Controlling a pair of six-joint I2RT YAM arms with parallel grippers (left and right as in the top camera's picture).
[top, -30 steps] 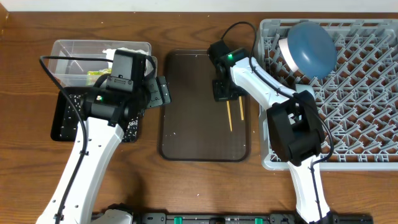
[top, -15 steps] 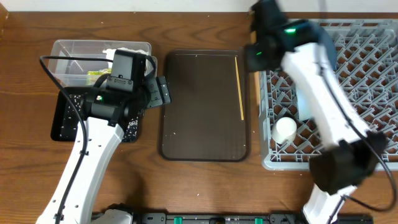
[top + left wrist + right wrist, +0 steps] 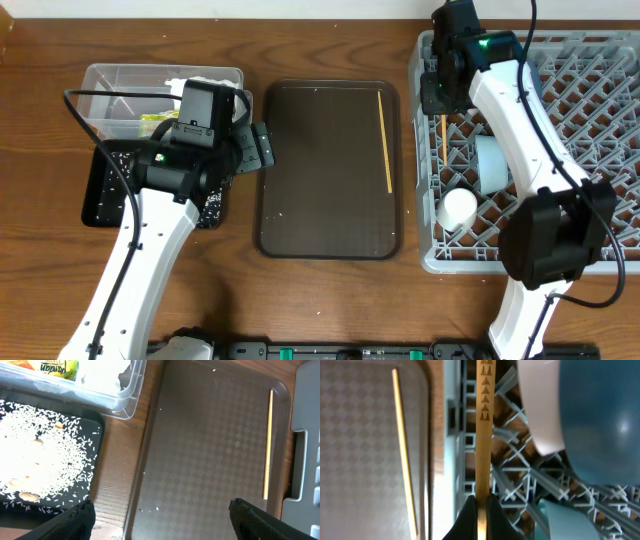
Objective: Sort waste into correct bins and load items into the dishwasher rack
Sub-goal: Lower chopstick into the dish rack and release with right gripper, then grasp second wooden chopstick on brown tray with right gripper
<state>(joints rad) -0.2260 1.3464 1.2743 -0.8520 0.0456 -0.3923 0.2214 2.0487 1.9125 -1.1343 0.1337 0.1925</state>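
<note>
My right gripper [image 3: 481, 502] is shut on one wooden chopstick [image 3: 484, 435], held over the left edge of the grey dishwasher rack [image 3: 560, 240]; in the overhead view that chopstick [image 3: 442, 138] hangs below the gripper [image 3: 438, 95]. The second chopstick [image 3: 385, 140] lies along the right side of the brown serving tray [image 3: 320, 220] and shows in the left wrist view [image 3: 267, 445]. The rack holds a white cup [image 3: 458, 208], a light blue bowl [image 3: 492, 163], a cream bowl [image 3: 540, 410] and a dark blue bowl [image 3: 600, 425]. My left gripper [image 3: 162, 517] is open and empty above the tray's left edge.
The clear tub [image 3: 120, 85] holds white tissue [image 3: 107, 372] and the yellow-green wrapper [image 3: 55, 367]. The black tray [image 3: 20, 502] below it carries scattered rice scraps [image 3: 40, 460]. A few rice grains lie on the brown tray.
My right gripper lifted one chopstick off the brown tray and carried it right, over the rack's left edge. The other chopstick now lies along the tray's right side. The left arm has not moved.
</note>
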